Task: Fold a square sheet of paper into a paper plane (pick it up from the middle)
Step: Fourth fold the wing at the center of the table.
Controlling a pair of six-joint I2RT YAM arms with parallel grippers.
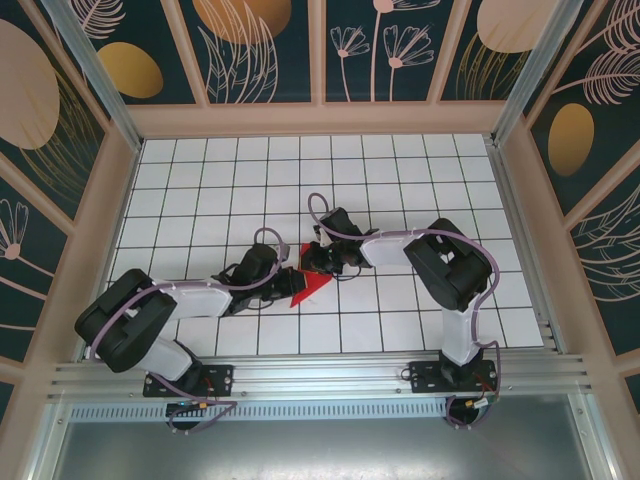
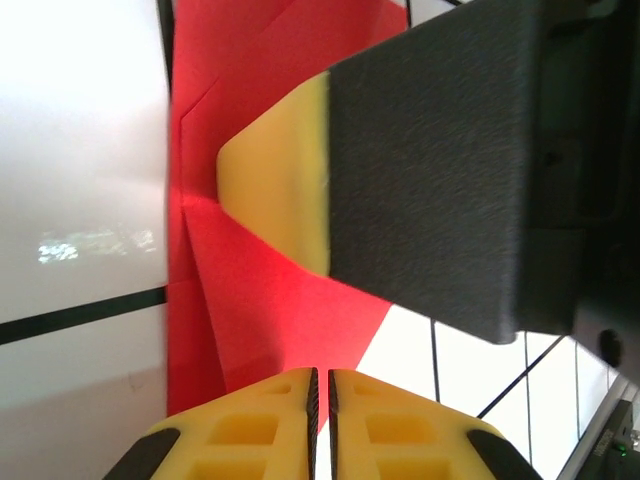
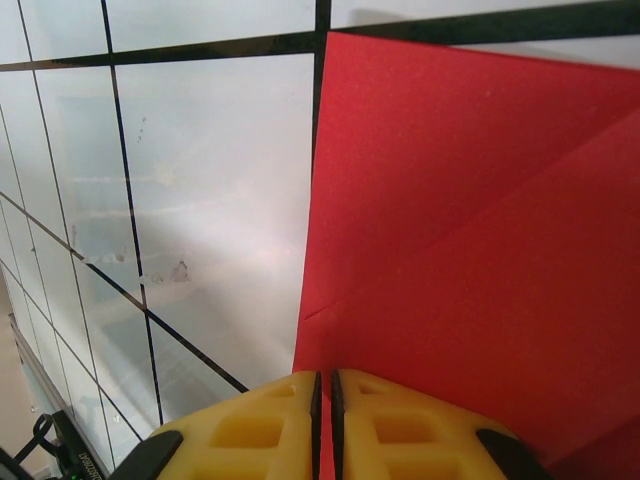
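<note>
The square sheet of paper (image 1: 310,288) is a folded, creased red piece lying on the tiled table between my two grippers. My left gripper (image 1: 288,282) comes at it from the left. In the left wrist view its jaws (image 2: 320,385) are closed, with the paper's (image 2: 290,310) lower corner running into the thin gap. From above right, my right gripper (image 1: 313,262) reaches the paper. Its jaws (image 3: 324,385) are nearly closed over the paper near its left edge, red showing between the pads. The right gripper's yellow finger (image 2: 275,170) rests on the paper in the left wrist view.
White gridded table (image 1: 400,170) with raised beige walls on three sides. A metal rail (image 1: 320,375) runs along the near edge by the arm bases. Open tiles lie behind and to both sides of the arms.
</note>
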